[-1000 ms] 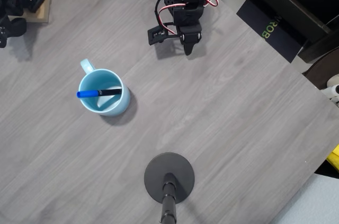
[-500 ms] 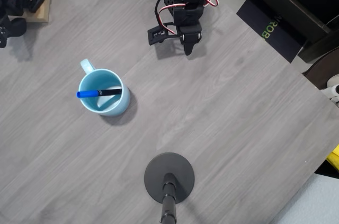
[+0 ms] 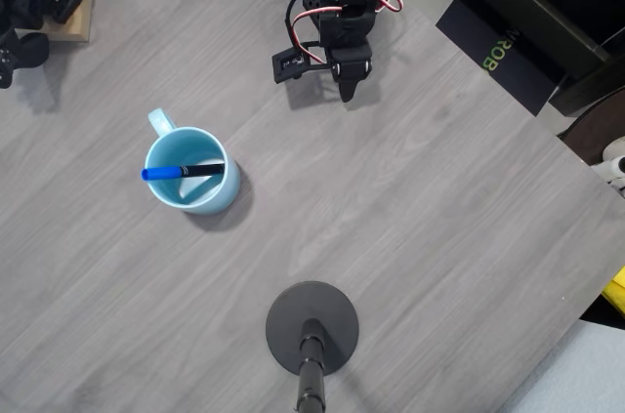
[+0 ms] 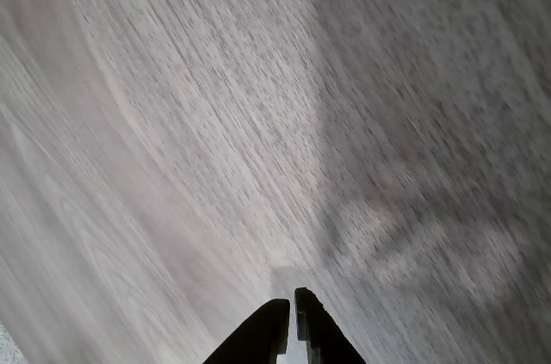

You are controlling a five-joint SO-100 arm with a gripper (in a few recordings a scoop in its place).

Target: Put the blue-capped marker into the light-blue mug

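From above, the marker [image 3: 183,172] sits in the mug [image 3: 191,171], well apart from the gripper [image 3: 348,91]; wrist view shows its fingers nearly together, empty, over bare bench [image 4: 172,123].

From above we see the blue-capped marker [image 3: 183,172] lying across the inside of the light-blue mug [image 3: 191,171] on the grey wood-grain table [image 3: 420,237], the gripper [image 3: 348,93] well apart near the far edge, a black round stand base [image 3: 312,327] nearer us.

Overhead view: marker [image 3: 184,172] in mug [image 3: 230,194], left of centre; gripper [image 3: 349,93] upper middle; stand base [image 3: 312,327] bottom centre.
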